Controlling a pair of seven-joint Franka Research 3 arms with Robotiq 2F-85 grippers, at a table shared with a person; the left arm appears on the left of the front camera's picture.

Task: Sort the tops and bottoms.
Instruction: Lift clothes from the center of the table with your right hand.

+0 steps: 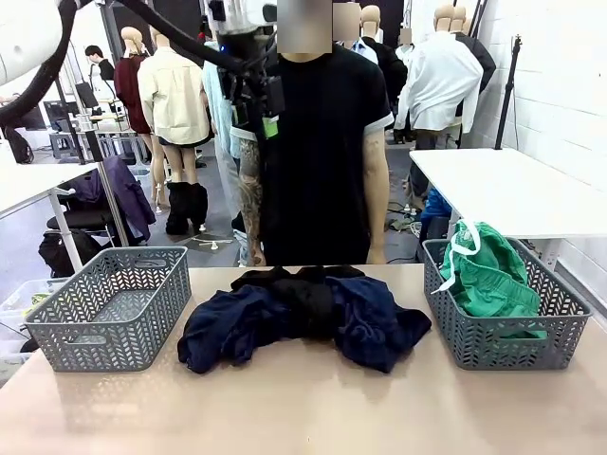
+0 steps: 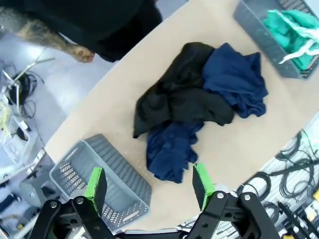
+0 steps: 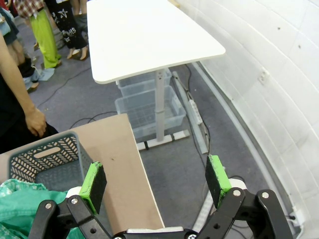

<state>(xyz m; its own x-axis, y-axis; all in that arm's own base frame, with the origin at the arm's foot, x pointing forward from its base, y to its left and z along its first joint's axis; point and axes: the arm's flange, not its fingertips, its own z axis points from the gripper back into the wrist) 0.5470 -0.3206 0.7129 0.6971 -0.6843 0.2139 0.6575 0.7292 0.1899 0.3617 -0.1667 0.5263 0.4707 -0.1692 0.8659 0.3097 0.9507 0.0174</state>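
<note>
Left gripper [image 2: 148,181] hangs open, the pile [image 2: 184,99] well ahead of its pads; best to descend onto one garment and pinch a single layer. Right gripper [image 3: 155,179] is open too, the bottoms [image 3: 20,209] close beside it in a basket [image 3: 45,154].

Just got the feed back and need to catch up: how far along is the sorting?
Done: the green bottoms lie in the right basket. In hand: nothing, as the left gripper and the right gripper are both open and hold no garment. Left: the pile of navy and black clothes lies mid-table, unsorted, and none of it is in the left basket.
</note>
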